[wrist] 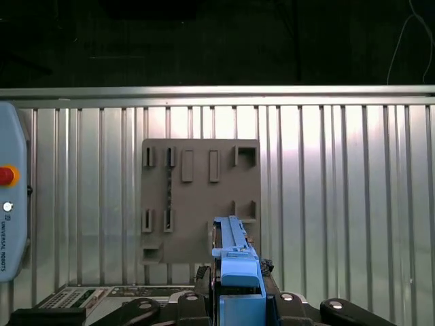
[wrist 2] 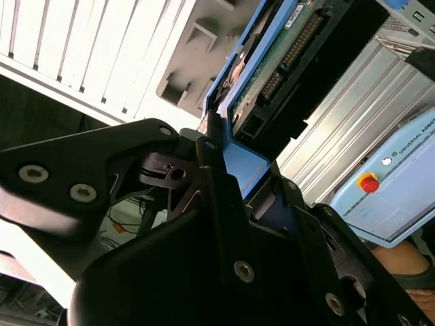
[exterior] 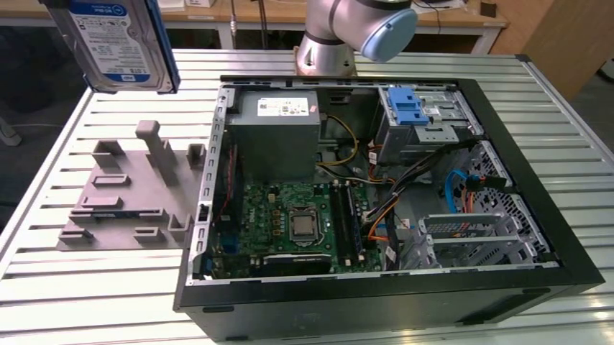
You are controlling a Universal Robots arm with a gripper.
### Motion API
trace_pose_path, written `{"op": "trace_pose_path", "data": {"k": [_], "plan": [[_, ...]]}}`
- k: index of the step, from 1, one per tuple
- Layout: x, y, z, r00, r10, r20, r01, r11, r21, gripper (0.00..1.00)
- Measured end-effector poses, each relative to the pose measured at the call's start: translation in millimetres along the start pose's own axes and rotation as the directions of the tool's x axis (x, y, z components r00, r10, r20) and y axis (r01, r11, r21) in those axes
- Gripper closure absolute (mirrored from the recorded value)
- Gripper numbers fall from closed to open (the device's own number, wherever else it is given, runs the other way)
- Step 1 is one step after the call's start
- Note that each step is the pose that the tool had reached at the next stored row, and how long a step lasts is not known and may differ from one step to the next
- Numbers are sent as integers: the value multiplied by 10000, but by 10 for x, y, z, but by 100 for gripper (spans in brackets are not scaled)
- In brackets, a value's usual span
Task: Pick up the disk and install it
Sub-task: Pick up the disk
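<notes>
The disk [exterior: 117, 42] hangs high above the table at the exterior view's far left, upright, with its blue-and-white label facing the camera and blue rails along its sides. In both wrist views my gripper [wrist 2: 234, 153] is shut on the disk's blue carrier end [wrist: 236, 261]. The disk's circuit-board side [wrist 2: 279, 64] and connector pins show in the second wrist view. Below it lies the grey fixture plate [exterior: 125, 194]. The open computer case [exterior: 537, 215] lies to the exterior view's right, with a drive cage [exterior: 427, 122] carrying a blue latch [exterior: 407, 108] at its far right corner.
Inside the case are a grey power supply box [exterior: 276, 133], the green motherboard [exterior: 292, 223], loose cables [exterior: 422, 187] and a metal bracket [exterior: 470, 233]. The arm's base [exterior: 326, 54] stands behind the case. A teach pendant [wrist: 10, 204] lies on the slatted table [exterior: 86, 287].
</notes>
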State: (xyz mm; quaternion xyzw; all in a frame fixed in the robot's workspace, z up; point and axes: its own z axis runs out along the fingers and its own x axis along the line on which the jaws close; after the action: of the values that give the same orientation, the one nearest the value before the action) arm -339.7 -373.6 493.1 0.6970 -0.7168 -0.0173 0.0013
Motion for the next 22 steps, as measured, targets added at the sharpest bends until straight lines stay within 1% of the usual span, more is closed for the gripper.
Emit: {"op": "trace_pose_path", "data": {"k": [22], "plan": [[165, -381, -14, 10000, 5, -1, -5, 10000, -35, 64]]}}
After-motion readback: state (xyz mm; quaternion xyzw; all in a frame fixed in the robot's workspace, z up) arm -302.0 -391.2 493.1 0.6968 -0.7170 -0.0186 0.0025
